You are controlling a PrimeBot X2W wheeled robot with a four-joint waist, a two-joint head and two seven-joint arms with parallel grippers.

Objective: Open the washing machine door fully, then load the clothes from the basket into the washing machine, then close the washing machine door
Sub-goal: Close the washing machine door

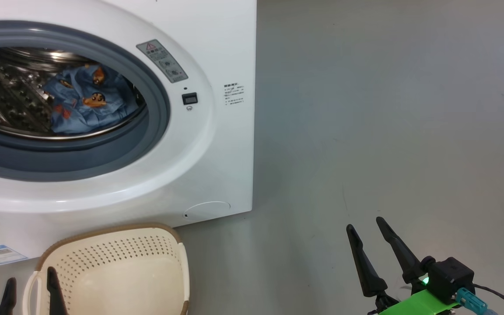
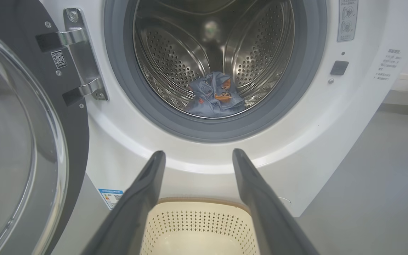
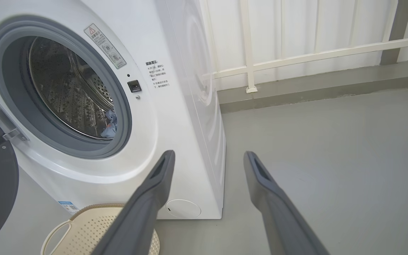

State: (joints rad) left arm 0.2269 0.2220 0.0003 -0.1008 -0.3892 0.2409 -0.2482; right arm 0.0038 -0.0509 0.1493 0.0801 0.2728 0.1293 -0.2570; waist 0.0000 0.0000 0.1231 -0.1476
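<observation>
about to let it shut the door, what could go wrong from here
1. The clothes seem to lie close to the front lip of the drum by the grey gasket; a fold could get pinched when the washing machine door swings shut.
2. The basket stands right below the opening with the left gripper above it; either might block the door's swing.

Long tapered black jaws — green bracket [image 1: 418,304], black block [image 1: 451,275], teal plug [image 1: 470,302], dark cable [image 1: 499,295].
</observation>
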